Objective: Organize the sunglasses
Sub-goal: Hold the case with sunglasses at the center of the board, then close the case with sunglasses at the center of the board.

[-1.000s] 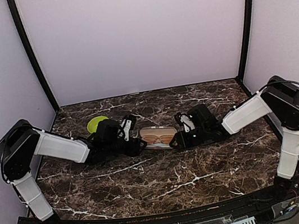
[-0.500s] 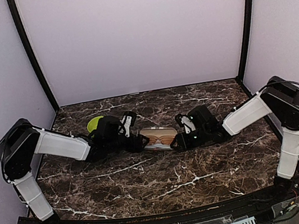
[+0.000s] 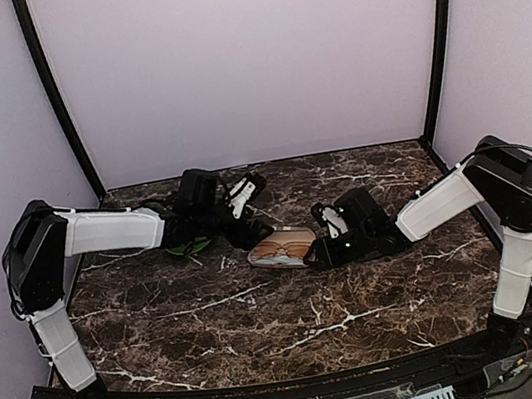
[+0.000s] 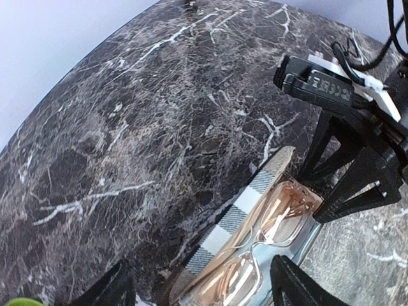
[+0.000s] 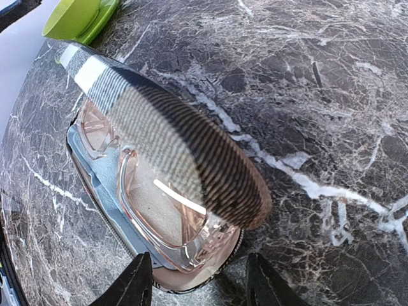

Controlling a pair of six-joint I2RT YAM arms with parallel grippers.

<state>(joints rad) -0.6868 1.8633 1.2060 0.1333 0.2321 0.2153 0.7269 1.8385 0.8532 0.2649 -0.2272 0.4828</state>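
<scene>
Pink-lensed sunglasses lie in an open case with a checked lid that stands up along its far side. My right gripper straddles the case's right end, one finger on each side, shut on the case. My left gripper hangs open above and behind the case's left end, and holds nothing. In the top view it overlaps the case's back left corner. The sunglasses fill the case's tray.
A lime-green disc lies left of the case, mostly hidden under my left arm in the top view, where only its edge shows. Dark marble table stretches toward me. Walls and black posts close off the back and sides.
My left gripper opened wider, let go of the case's left end, and rose back and slightly right, over the case's back left corner. The right gripper kept its place on the case.
</scene>
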